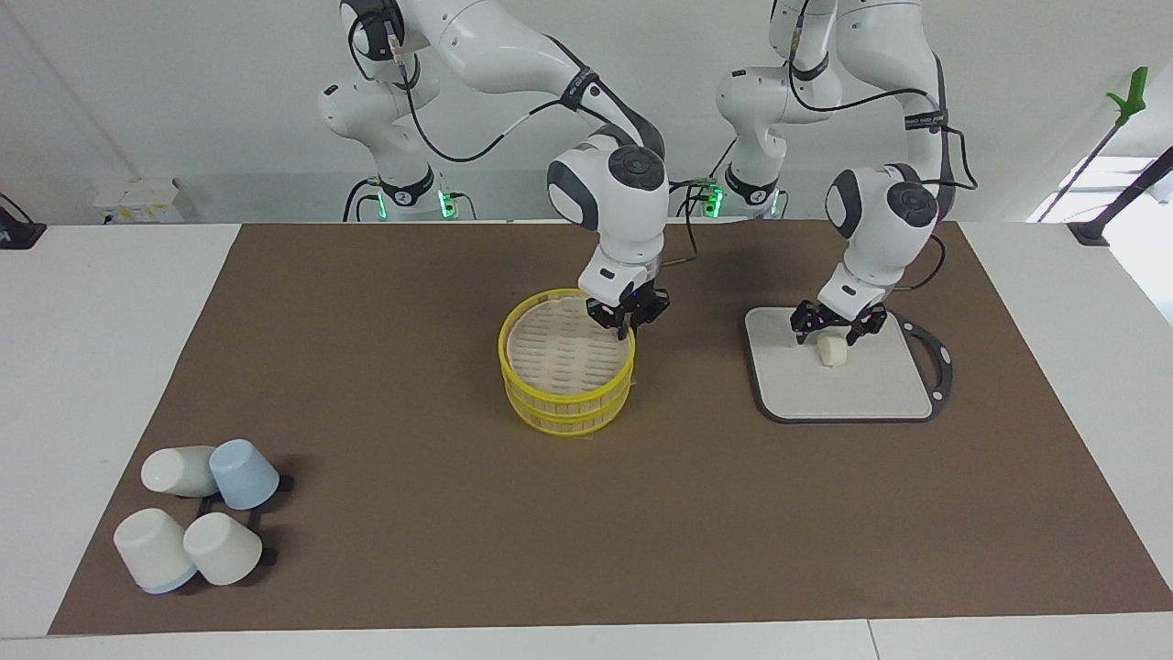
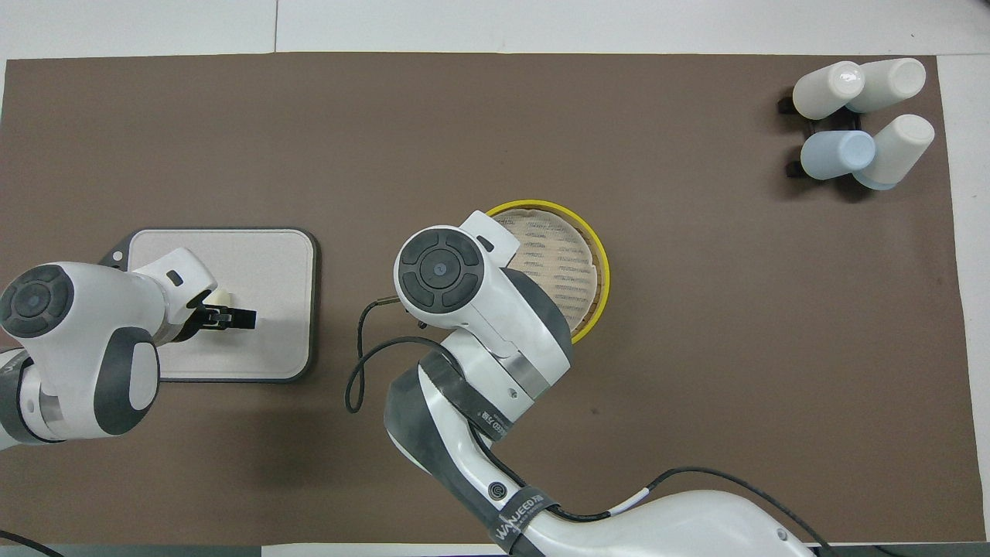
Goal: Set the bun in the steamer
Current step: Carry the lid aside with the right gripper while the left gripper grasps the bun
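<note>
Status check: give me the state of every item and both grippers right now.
bun: on the grey board, not in the steamer
steamer: open
left gripper: open, around the bun
right gripper: at the steamer's rim
cups: four, clustered, tipped over

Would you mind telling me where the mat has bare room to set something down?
Bare mat lies between the steamer and the cups, and between steamer and grey board. It is crowded at the steamer's rim under the right claw, and on the board, where the left claw is at the bun.
</note>
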### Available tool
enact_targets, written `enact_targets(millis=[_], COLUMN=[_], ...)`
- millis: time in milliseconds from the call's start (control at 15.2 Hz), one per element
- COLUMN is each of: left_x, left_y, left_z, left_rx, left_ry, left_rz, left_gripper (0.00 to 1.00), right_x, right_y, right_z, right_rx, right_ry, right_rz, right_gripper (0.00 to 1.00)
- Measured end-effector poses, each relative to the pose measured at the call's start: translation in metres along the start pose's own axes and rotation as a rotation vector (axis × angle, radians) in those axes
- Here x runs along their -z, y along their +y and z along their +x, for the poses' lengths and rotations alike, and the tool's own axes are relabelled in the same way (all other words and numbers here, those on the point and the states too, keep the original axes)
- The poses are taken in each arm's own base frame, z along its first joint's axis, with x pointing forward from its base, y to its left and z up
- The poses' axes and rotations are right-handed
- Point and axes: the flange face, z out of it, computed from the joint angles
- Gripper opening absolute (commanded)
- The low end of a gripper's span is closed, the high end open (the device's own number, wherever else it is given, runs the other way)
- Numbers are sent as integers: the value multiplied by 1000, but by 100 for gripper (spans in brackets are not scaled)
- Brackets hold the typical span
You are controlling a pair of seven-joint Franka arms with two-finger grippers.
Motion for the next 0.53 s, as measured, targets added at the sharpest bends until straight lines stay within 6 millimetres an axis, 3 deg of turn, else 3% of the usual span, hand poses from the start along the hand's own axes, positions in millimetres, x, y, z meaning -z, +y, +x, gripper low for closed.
enact_targets(millis=[131,263,394,526], left_x=[-3,-5,-5,-4], left_y=[0,0,-1,0], left_z=[-1,-2,-1,0], left_rx=[1,1,1,1], left_ry=[15,21,26,30], left_rz=[2,3,3,4], left_gripper=[67,48,42,42], right_x=[12,46,99,149], right_y=[3,19,57,121], right_z=[4,10,20,22], right_rx=[-7,-40,-70,-30], right_ry=[-13,-73,-118,-183], right_rz=[-13,-56,-84,-101], right_gripper=[0,0,0,0])
